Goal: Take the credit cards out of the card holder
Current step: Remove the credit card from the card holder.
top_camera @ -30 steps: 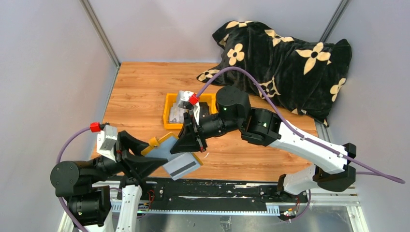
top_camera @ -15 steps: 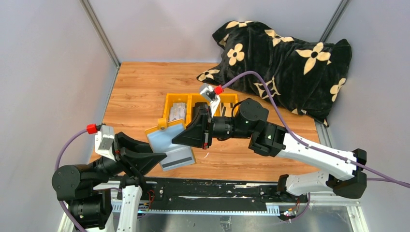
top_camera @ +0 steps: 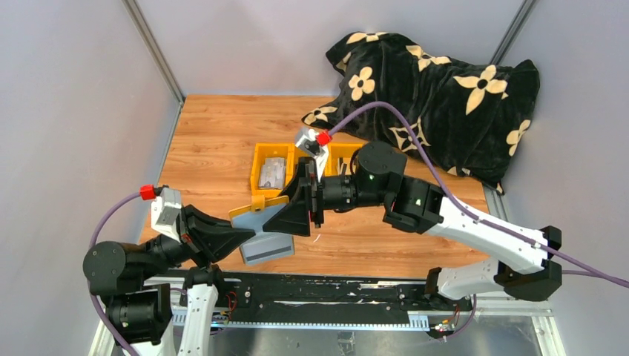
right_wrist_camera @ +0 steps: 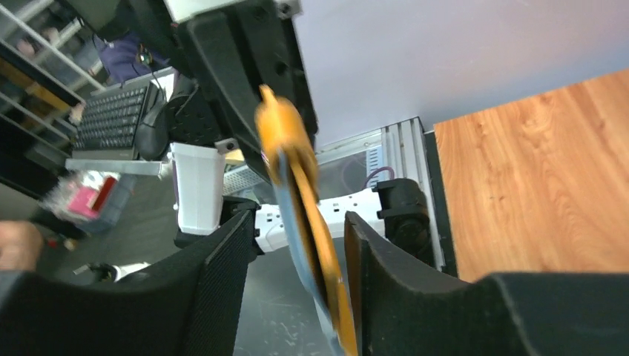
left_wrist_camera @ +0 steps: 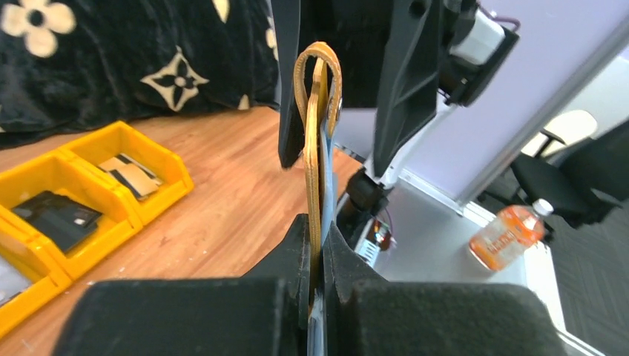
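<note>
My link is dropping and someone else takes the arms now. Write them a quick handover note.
Left gripper: shut on the card holder, held on edge.
Right gripper: open, jaws either side of the holder, not clamped.
Striped credit card at the holder's lower edge; cannot tell if it is free.
Yellow tray holds flat card-like pieces, perhaps cards already out.
Left: close on a card and pull it clear.

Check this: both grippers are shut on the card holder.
Only the left gripper is shut on the card holder. The right gripper has its jaws open on either side of it, as the right wrist view shows.
</note>
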Controlling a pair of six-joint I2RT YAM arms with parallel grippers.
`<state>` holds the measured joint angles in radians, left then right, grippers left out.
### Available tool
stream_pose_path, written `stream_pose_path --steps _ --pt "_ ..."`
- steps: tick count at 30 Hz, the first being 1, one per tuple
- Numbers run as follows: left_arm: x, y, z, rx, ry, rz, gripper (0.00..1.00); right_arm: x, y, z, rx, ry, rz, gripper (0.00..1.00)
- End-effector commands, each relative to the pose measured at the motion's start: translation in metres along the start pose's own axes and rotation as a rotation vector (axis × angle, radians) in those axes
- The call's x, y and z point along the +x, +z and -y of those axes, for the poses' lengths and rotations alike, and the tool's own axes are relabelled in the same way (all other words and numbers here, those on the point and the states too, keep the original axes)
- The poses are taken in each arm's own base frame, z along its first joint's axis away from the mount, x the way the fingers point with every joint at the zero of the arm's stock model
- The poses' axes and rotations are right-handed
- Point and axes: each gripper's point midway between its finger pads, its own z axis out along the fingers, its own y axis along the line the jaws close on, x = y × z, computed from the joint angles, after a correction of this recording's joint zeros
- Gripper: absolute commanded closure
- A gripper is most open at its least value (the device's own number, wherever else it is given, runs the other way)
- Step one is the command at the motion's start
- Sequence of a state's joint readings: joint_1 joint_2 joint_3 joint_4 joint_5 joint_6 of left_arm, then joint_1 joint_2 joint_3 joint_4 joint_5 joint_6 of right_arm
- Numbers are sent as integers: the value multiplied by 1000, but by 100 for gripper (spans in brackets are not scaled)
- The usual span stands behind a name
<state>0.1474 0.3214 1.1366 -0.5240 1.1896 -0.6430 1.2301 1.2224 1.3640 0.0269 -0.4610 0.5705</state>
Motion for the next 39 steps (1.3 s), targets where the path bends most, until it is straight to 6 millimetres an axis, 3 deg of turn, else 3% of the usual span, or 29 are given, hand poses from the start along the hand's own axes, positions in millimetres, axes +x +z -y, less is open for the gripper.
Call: stream_pose_path --steps 1,5,12,16,17,18,20,22,29,32,39 --pt "10 1 6 134 -13 -113 100 12 -6 -11 -34 -160 -226 44" --pt "9 -1 14 182 11 -140 100 32 -4 1 -11 -178 -383 45" --pt "11 -2 14 212 -2 -162 100 45 2 1 -27 -221 -483 55" --pt "13 -3 16 223 2 -168 100 36 5 2 -2 -235 -460 86" --pt "13 -3 15 219 3 -165 100 31 6 2 12 -242 -443 97" --pt "13 -2 15 213 5 -161 90 26 6 2 25 -249 -424 100" --pt "13 -2 14 198 2 -153 63 11 5 1 52 -267 -361 100" --pt "14 -2 12 175 -15 -143 51 -6 1 -6 59 -275 -277 100" --pt "11 0 5 85 -93 -94 43 -54 -20 -43 -30 -234 111 100" --pt "4 1 2 33 -117 -53 41 -61 -25 -46 -46 -200 205 100" --pt "-5 1 8 12 -154 -26 36 -60 -16 -34 -40 -126 293 100"
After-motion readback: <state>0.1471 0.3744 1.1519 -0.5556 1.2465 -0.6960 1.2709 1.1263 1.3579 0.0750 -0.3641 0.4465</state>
